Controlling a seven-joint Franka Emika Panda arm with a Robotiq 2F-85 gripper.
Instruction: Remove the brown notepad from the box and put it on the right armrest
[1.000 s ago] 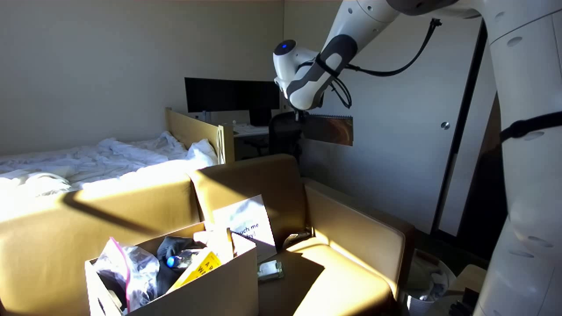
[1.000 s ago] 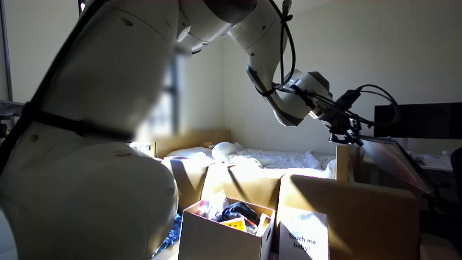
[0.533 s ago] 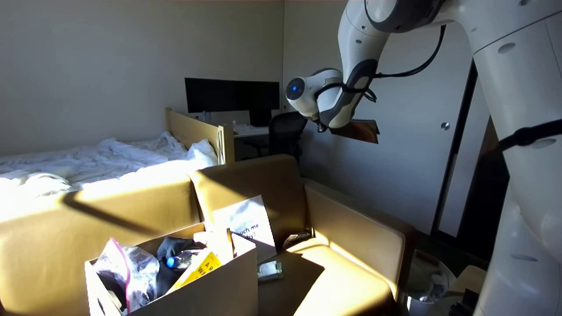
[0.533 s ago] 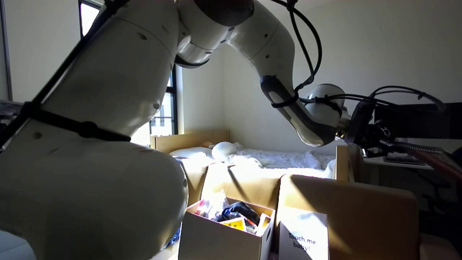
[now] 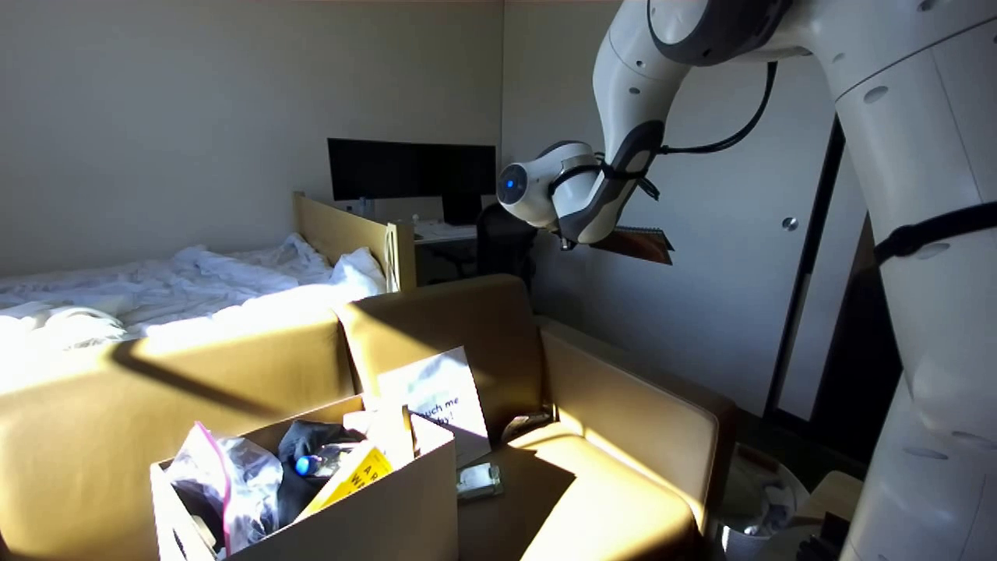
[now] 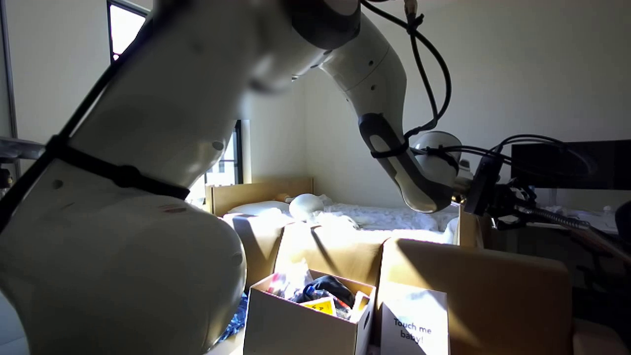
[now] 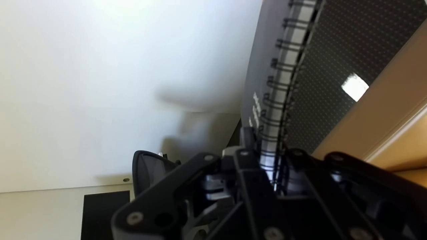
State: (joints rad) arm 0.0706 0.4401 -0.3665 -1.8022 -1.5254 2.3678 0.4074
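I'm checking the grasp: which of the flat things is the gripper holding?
The spiral-bound brown notepad, its wire-bound edge in the gripper. The white "Touch me baby!" sign stands beside the box; the yellow lettered item is inside it.

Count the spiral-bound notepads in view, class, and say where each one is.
1. The brown notepad is held in the air between the fingers, gripped at its spiral edge, away from the box. Others could be hidden deeper in that box.
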